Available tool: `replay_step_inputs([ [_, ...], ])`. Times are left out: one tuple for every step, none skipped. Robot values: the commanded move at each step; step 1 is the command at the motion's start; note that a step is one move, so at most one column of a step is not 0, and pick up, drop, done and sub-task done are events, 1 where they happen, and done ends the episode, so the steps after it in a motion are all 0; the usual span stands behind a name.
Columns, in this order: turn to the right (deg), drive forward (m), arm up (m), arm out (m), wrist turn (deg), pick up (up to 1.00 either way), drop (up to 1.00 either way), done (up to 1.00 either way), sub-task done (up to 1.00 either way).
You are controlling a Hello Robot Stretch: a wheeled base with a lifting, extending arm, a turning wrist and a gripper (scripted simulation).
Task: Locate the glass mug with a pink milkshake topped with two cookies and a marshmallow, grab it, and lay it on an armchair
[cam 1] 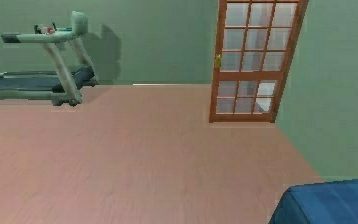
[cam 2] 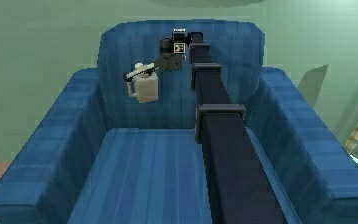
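Note:
A blue armchair (cam 2: 137,165) stands in the arm side view, and its corner (cam 1: 327,205) shows again at the forward view's bottom right. My dark arm (cam 2: 222,130) reaches out over the seat toward the backrest. At its far end the gripper (cam 2: 153,72) points to the left. A pale, whitish mug (cam 2: 142,87) with a small topping hangs from the fingers, above the seat and in front of the backrest, so the gripper holds it.
A grey treadmill (cam 1: 47,65) stands against the green wall at the forward view's left. A wooden door with glass panes (cam 1: 252,60) stands at the right. Bare wooden floor (cam 1: 137,150) lies between them. The armchair's two arms (cam 2: 47,130) flank the seat.

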Motion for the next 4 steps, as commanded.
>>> replay_step_inputs([
  [0.0, 0.00, 0.00, 0.00, 39.0, 0.00, 0.00, 0.00, 0.00],
  [0.0, 0.00, -0.18, 0.00, 0.0, 0.00, 0.00, 0.00, 0.00],
  [0.0, 0.00, -0.32, 0.00, 0.0, 0.00, 0.00, 0.00, 0.00],
  [0.0, 0.00, 0.00, 0.00, 0.0, 0.00, 1.00, 0.00, 0.00],
])
